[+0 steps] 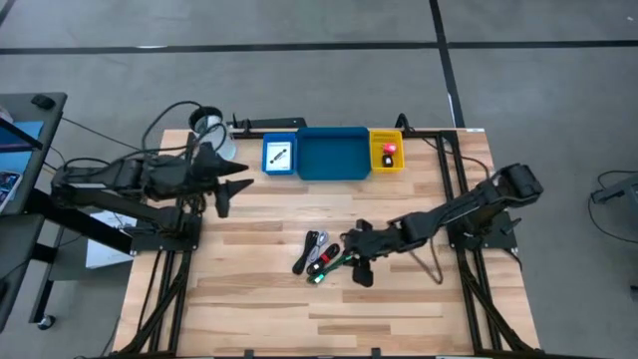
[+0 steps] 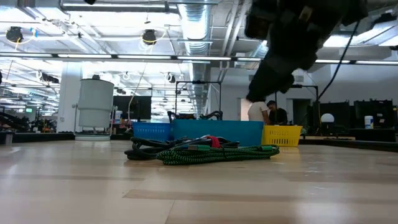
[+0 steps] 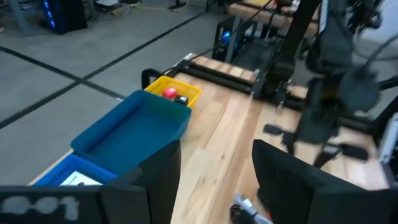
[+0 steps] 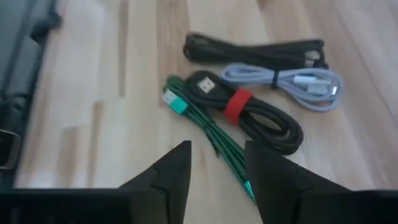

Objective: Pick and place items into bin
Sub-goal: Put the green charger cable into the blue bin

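On the light wooden counter [image 1: 249, 299], a loose cluster of short coiled cables is seen near the middle: a green braided cable [image 4: 211, 134], a black cable bound with a red strap [image 4: 261, 115], a pale grey cable [image 4: 292, 81] and a second black cable [image 4: 255, 46]. The right gripper [image 4: 217, 171] is held low just beside this cluster, its jaws parted with nothing between them and the green braided cable running under the gap. Along the far edge of the counter, a wide blue plastic tray [image 1: 333, 155] is flanked by a small blue tray [image 1: 280, 157] containing a white printed packet and a small yellow tray [image 1: 387, 152] containing a small red block. The left gripper [image 1: 231, 186] is held near the small blue tray, its jaws half open and empty.
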`<move>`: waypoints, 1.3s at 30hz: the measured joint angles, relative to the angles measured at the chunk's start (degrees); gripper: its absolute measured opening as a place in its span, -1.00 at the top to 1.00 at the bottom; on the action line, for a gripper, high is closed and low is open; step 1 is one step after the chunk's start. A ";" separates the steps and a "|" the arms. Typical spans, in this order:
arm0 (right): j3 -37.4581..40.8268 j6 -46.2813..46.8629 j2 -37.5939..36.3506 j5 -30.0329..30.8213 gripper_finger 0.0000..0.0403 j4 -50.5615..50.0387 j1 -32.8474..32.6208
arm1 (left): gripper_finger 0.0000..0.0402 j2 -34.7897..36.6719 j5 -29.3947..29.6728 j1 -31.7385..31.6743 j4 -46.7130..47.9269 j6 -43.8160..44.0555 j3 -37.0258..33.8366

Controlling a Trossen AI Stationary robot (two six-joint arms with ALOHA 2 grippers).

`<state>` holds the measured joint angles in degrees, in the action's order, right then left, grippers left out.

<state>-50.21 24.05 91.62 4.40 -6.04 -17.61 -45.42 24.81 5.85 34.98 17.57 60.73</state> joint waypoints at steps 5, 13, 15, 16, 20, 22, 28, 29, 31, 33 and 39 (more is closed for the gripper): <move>-7.97 -0.60 6.39 -0.24 0.24 -12.64 0.72 | 0.07 1.75 -0.06 1.66 0.04 1.89 0.00; -16.92 -8.60 14.22 -1.53 0.26 -24.36 1.12 | 0.07 1.15 -0.11 3.55 0.08 1.92 -0.03; -18.06 -10.67 15.75 -3.14 0.26 -26.19 1.33 | 0.07 0.92 -0.11 3.93 0.37 1.94 -0.09; -18.65 -11.62 16.52 -3.62 0.26 -27.23 1.36 | 0.07 0.80 -0.10 4.07 0.25 2.00 -0.09; -21.18 -15.94 19.92 -3.91 0.25 -30.78 1.39 | 0.07 0.66 -0.27 4.67 0.36 2.03 -0.09; -22.15 -17.55 21.38 -3.80 0.26 -31.36 1.60 | 0.07 0.56 -0.27 4.80 0.36 2.05 -0.09; -23.35 -18.54 23.60 -3.80 0.27 -31.63 2.16 | 0.07 0.54 -1.02 4.87 0.42 2.13 -0.09; -23.33 -18.53 23.62 -3.80 0.27 -31.63 2.28 | 0.07 0.53 -1.05 4.87 0.52 2.15 -0.09; -23.31 -18.30 23.65 -3.57 0.31 -31.68 2.36 | 0.07 0.56 -1.06 4.87 0.81 2.16 -0.09; -23.27 -17.87 22.79 -3.05 0.40 -32.25 2.34 | 0.07 0.53 -1.06 4.87 1.53 2.18 -0.09; -24.90 -15.69 20.59 -7.10 0.89 -40.30 2.42 | 0.07 0.56 -1.06 4.87 2.05 2.49 -0.07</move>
<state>-75.11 8.36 112.21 -2.70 -46.34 -15.19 -44.86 23.75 10.72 37.03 20.06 60.66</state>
